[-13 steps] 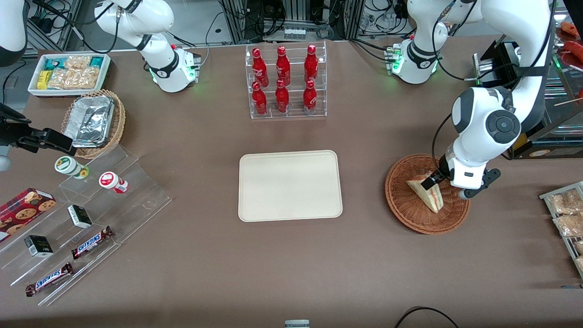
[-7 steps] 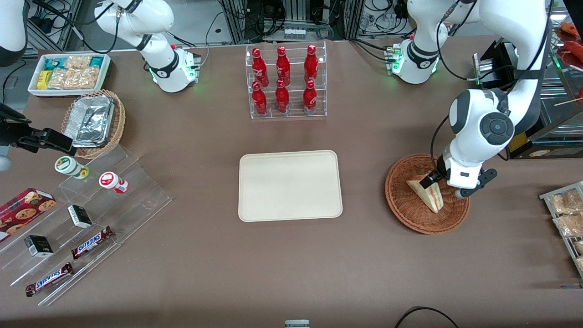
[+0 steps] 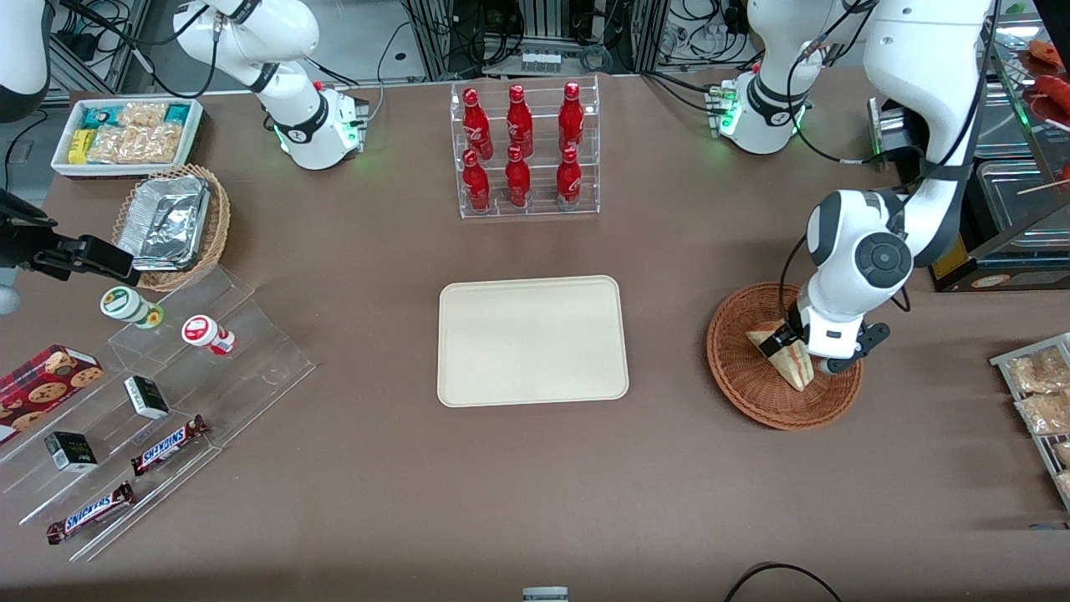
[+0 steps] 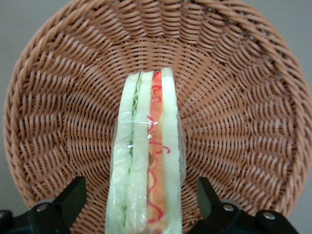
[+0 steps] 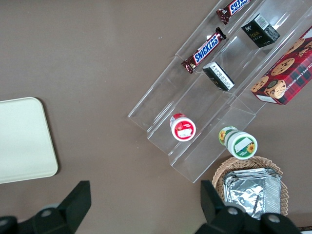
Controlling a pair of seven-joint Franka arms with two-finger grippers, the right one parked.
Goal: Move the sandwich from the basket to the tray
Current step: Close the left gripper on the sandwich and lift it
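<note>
The wrapped sandwich (image 3: 784,358) (image 4: 146,161) lies in the reddish-brown wicker basket (image 3: 752,385) (image 4: 243,112) toward the working arm's end of the table, its red, orange and green filling edge facing up. My gripper (image 3: 798,351) (image 4: 141,200) hangs low over the basket, open, with one finger (image 4: 73,195) on each flank of the sandwich and a gap to the bread on both flanks. The cream tray (image 3: 532,340) lies bare in the middle of the table, a short way from the basket.
A clear rack of red bottles (image 3: 522,150) stands farther from the front camera than the tray. Snack packets on a wire rack (image 3: 1041,393) sit at the working arm's table edge. A clear stepped shelf (image 3: 167,401) with snacks lies toward the parked arm's end.
My gripper has come down and shifted slightly toward the tray, so that its fingers now straddle the sandwich. Sandwich and basket have not moved.
</note>
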